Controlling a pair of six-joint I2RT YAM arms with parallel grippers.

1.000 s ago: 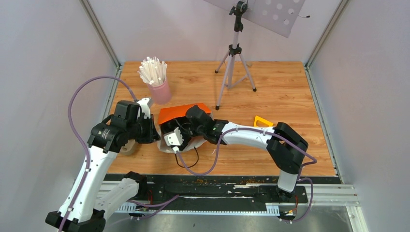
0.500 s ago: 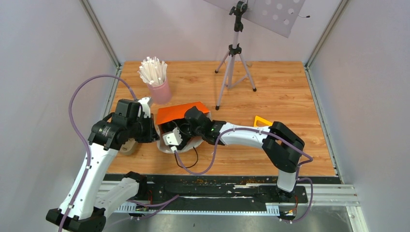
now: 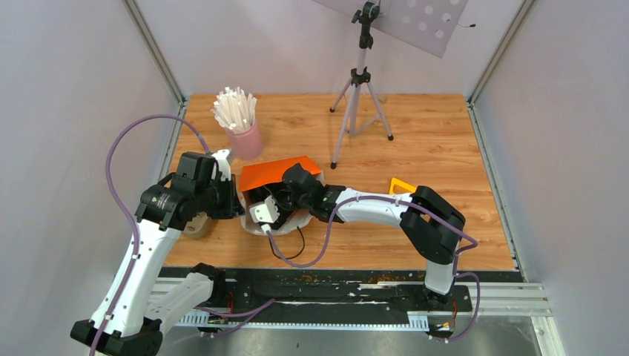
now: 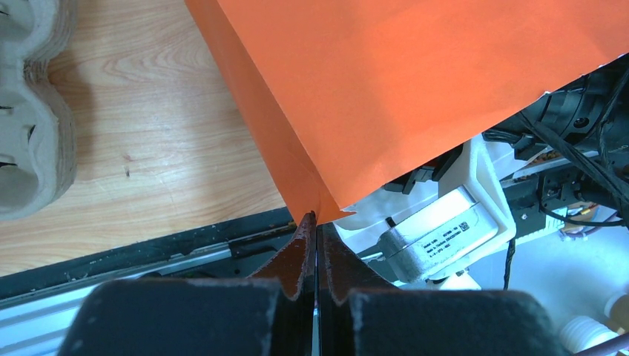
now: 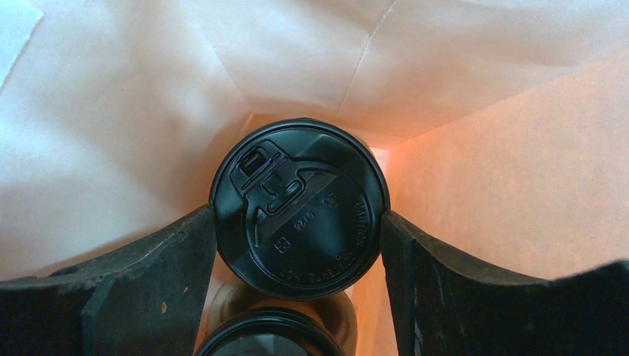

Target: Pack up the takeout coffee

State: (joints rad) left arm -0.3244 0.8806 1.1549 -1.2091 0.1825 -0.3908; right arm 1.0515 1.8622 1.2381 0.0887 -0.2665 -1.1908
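The takeout coffee (image 5: 299, 196) shows from above as a black round lid, inside an orange paper bag (image 3: 278, 173) with a white lining. My right gripper (image 5: 298, 216) reaches into the bag, and its two dark fingers press the lid's rim on either side. A second black lid (image 5: 267, 337) peeks in below it, with a tan rim around it. My left gripper (image 4: 317, 219) is shut on the bag's (image 4: 415, 89) upper corner edge and holds the mouth open. In the top view the cup itself is hidden by the bag and the right arm.
A grey-brown pulp cup tray (image 4: 30, 111) lies left of the bag, under the left arm (image 3: 196, 225). A pink cup of white sticks (image 3: 243, 126) stands at the back left. A tripod (image 3: 360, 89) stands behind, and a yellow triangle (image 3: 403, 185) lies to the right.
The right arm has slid a little to the left, further into the bag. The left gripper keeps its pinch on the bag's edge.
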